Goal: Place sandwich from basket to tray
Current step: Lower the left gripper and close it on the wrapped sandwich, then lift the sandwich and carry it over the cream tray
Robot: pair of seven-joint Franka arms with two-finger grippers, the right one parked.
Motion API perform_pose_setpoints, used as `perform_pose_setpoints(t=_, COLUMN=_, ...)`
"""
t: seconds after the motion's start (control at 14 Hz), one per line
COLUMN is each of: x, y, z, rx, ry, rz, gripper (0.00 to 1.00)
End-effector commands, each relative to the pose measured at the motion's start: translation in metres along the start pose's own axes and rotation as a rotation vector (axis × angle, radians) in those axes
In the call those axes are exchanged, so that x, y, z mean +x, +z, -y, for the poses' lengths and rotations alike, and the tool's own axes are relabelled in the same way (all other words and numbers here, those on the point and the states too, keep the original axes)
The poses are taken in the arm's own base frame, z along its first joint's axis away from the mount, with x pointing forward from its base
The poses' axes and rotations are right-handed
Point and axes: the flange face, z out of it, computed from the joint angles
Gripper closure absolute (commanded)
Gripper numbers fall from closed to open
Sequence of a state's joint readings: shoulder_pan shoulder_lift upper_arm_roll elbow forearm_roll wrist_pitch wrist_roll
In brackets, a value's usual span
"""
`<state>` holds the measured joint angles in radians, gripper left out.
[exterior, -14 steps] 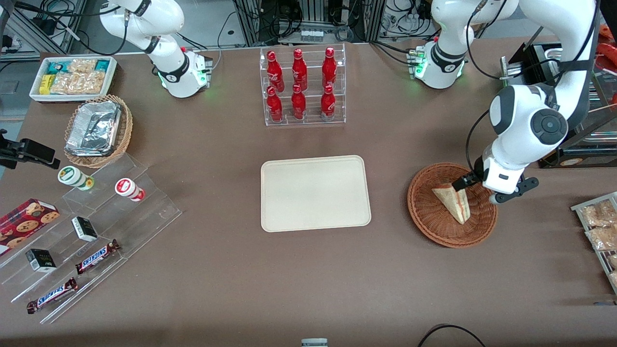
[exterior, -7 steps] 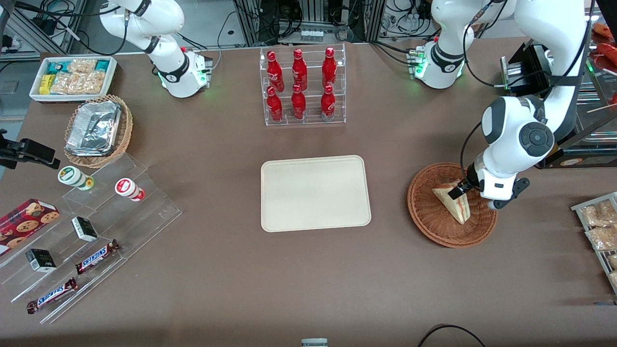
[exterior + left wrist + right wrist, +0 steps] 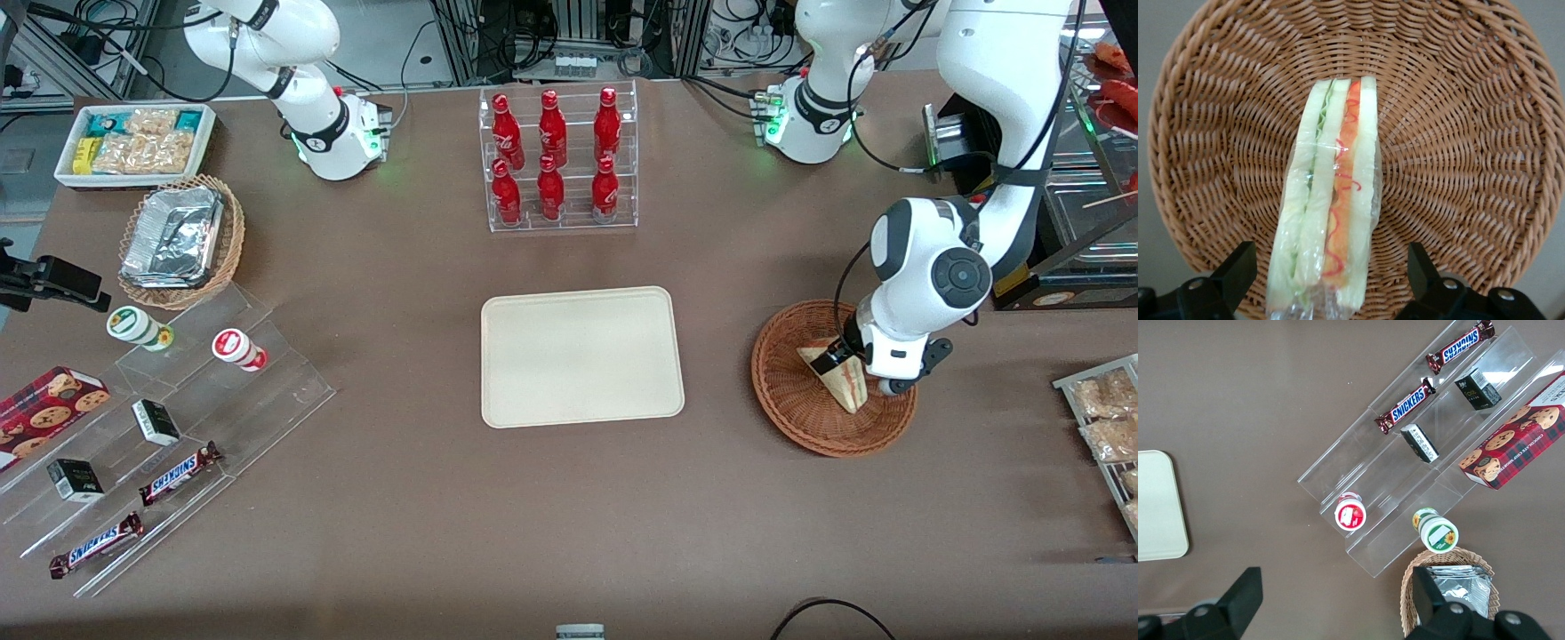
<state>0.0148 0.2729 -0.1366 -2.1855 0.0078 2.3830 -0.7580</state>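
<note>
Front view places the basket (image 3: 833, 379) at the right of the frame, toward the working arm's end of the table, with the sandwich (image 3: 837, 377) lying inside it. The gripper (image 3: 845, 364) is low over the basket, directly above the wedge, and the arm's wrist hides part of the basket's rim. In the left wrist view the sandwich (image 3: 1328, 200) rests with its bread faces upright and the cut edge up, red and green filling showing through clear wrap. The two fingers (image 3: 1238, 270) stand apart, one on each side of the wedge, with woven basket (image 3: 1458, 133) floor visible between each finger and the bread; no contact is made. This alignment suggests the jaws are set to close across the bread faces, the narrowest span and the firmest hold. The tray (image 3: 582, 356) sits at frame centre, well apart from the basket, bare and flat, so a lift and sideways carry appear to remain.
</note>
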Motion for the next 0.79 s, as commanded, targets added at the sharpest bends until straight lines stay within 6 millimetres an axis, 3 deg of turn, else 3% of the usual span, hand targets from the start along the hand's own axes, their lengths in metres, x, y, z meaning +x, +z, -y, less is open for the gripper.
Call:
perform_pose_setpoints(t=0.0, x=0.0, y=0.003, z=-0.004, rx=-0.004, ry=-0.004, rz=-0.013, gripper=0.18)
perform_pose_setpoints(t=0.07, x=-0.001, y=0.003, z=-0.003, rx=0.0, ry=0.018, rz=-0.015, gripper=0.84)
perform_pose_setpoints(t=0.14, x=-0.001, y=0.003, z=-0.002, rx=0.007, ry=0.032, rz=-0.018, gripper=1.0)
perform_pose_setpoints(t=0.36, x=-0.003, y=-0.002, z=0.0, rx=0.036, ry=0.102, rz=-0.018, gripper=1.0)
perform_pose_setpoints(t=0.5, x=-0.007, y=-0.021, z=0.001, rx=0.047, ry=0.122, rz=-0.014, gripper=1.0)
perform_pose_setpoints(t=0.57, x=-0.01, y=-0.035, z=-0.004, rx=0.06, ry=0.162, rz=-0.006, gripper=1.0)
perform_pose_setpoints(t=0.71, x=-0.014, y=-0.066, z=-0.033, rx=0.066, ry=0.241, rz=-0.007, gripper=1.0)
